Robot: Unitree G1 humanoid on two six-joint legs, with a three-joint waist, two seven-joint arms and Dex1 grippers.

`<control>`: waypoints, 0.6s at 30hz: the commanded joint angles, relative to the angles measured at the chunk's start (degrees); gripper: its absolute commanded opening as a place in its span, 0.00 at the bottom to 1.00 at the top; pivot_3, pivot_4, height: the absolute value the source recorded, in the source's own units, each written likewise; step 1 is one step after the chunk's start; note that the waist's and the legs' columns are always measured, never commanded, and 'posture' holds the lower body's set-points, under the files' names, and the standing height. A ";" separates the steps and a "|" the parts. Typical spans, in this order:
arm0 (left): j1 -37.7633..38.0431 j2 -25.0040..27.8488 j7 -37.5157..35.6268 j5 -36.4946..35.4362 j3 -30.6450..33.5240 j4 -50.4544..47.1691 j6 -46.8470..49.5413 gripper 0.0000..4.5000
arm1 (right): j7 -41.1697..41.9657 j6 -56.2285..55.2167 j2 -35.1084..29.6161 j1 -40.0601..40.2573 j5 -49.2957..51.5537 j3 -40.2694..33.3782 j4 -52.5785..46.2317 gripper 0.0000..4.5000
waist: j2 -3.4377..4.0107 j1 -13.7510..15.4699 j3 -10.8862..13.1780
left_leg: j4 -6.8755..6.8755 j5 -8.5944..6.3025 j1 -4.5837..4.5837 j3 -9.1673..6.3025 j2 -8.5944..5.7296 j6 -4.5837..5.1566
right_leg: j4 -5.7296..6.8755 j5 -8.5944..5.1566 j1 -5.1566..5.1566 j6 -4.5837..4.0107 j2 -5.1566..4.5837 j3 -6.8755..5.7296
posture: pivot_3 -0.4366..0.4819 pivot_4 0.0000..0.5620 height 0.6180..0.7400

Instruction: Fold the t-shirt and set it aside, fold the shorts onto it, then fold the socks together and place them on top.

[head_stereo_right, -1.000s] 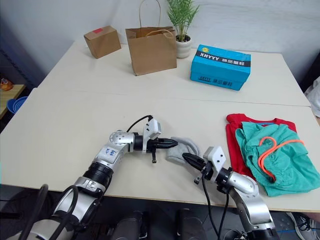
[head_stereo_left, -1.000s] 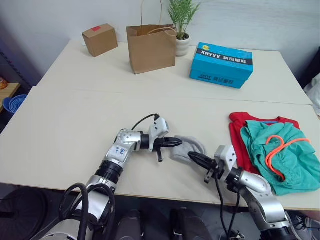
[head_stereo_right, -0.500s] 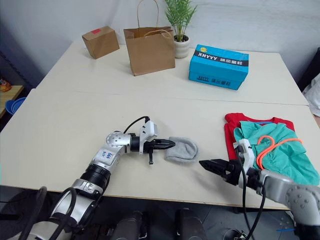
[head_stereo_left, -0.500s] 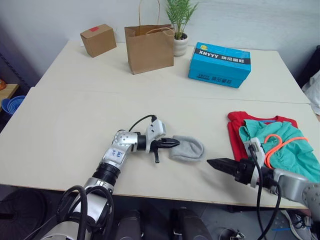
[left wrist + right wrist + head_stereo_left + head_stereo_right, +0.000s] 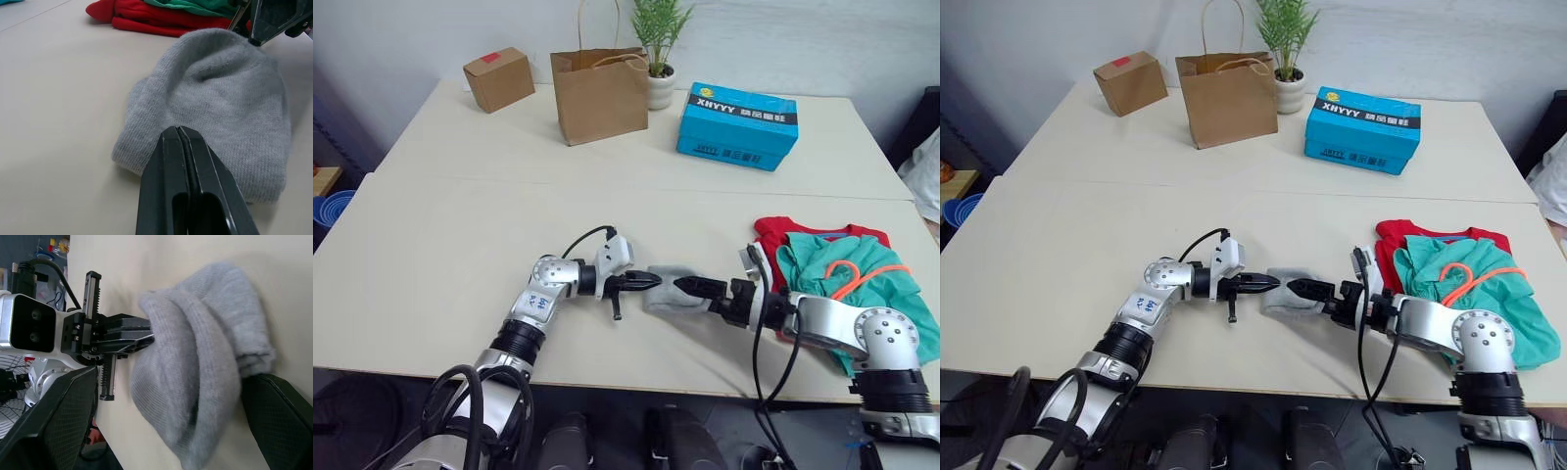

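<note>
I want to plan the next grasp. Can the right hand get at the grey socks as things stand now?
Probably yes. The right hand is already at the grey socks, its open fingers on either side of the bundle's near end. The left hand, shut, sits at the opposite end, so the way looks free.

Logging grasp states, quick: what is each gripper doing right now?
Left gripper: shut, tips at the socks' edge.
Right gripper: open, fingers straddling the socks.

One t-shirt [image 5: 773, 235], one shorts [image 5: 862, 284], one socks bundle [image 5: 668, 294], two boxes, one bag, one plant.
</note>
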 commanded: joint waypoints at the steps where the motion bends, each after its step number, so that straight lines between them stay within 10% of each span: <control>1: 1.32 0.21 0.41 0.82 -0.74 -1.02 -0.10 0.00 | -1.57 -0.58 2.28 -0.53 -1.60 1.77 2.41 0.79 | 0.00 -0.08 0.00 | 0.00 0.00 0.00 0.00 0.00 0.00 | 0.01 0.00 0.00 0.00 0.00 0.00 | 0.48 0.27 1.00; 11: 3.22 1.10 -0.65 -2.20 1.13 -4.03 0.47 0.00 | 1.30 0.67 1.01 1.34 -2.33 -0.88 -0.53 0.07 | 0.00 0.13 0.00 | -0.07 0.01 0.01 0.02 0.01 -0.02 | 0.00 0.00 -0.03 0.00 0.00 0.03 | 0.48 0.27 1.00; 18: 6.41 6.16 -6.03 -15.12 7.60 -22.12 12.22 0.34 | 13.40 2.17 -11.26 7.86 10.65 -11.79 -12.62 0.03 | 0.22 0.27 0.14 | -0.13 0.00 -0.45 0.00 -0.02 0.00 | -0.19 0.00 -0.39 0.04 -0.01 0.01 | 0.48 0.27 1.00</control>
